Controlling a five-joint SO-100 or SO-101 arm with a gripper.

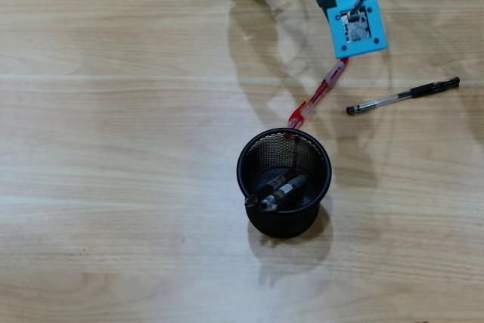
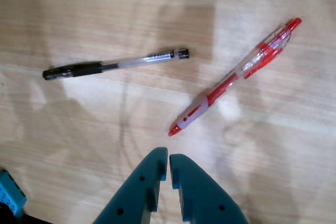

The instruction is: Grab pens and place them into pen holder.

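In the wrist view the two teal fingers [image 2: 168, 157] sit together at the bottom edge, almost touching at their tips, with nothing between them. Just beyond the tips, a little to the right, the red pen [image 2: 231, 78] lies free on the table [image 2: 79, 145], slanting away up and to the right. Farther out and to the left of the fingers, the black pen [image 2: 113, 64] lies nearly crosswise, well apart from the red one.

The overhead view shows the same layout from above. The red pen [image 1: 318, 94] runs from under the arm's blue wrist [image 1: 349, 19] toward the cup, its far end close to the rim. The black pen [image 1: 403, 96] rests off to the right. Farthest from the fingers stands the black mesh cup [image 1: 284, 182], upright, with what look like two dark pens [image 1: 277, 191] lying inside it.

So, as a judgement, the job looks about half done: two pens in the cup and two left on the table. The red one is nearest and seems the next to pick up, which would need the fingers to spread first.
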